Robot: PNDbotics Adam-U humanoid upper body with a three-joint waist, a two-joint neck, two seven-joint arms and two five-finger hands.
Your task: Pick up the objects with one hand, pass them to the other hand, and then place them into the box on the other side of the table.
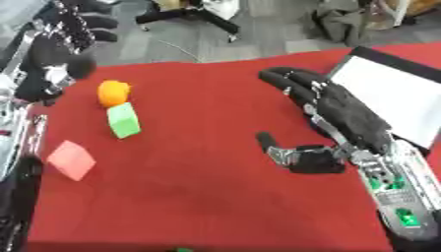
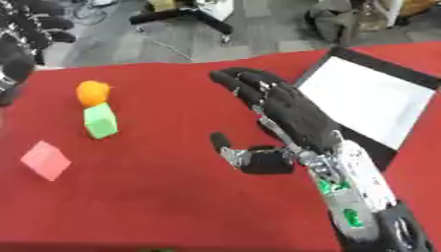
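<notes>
Red cloth [image 1: 206, 197] covers table. Far left: left hand [image 1: 65, 47] at upper corner, fingers open, nothing visibly held. Pink cube [image 1: 71, 160] near left edge. Green cube [image 1: 123, 120] just right of it and farther back, orange round object [image 1: 113, 92] touching its far side. Centre-right: right hand [image 1: 344, 110] high over cloth, fingers straight, thumb spread toward left, holding nothing. Far right: box [image 1: 392, 98] with black rim, white inside, just beside right hand.

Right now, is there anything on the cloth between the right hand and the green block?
No. In the left eye view only bare red cloth lies between the open right hand and the green block.
</notes>
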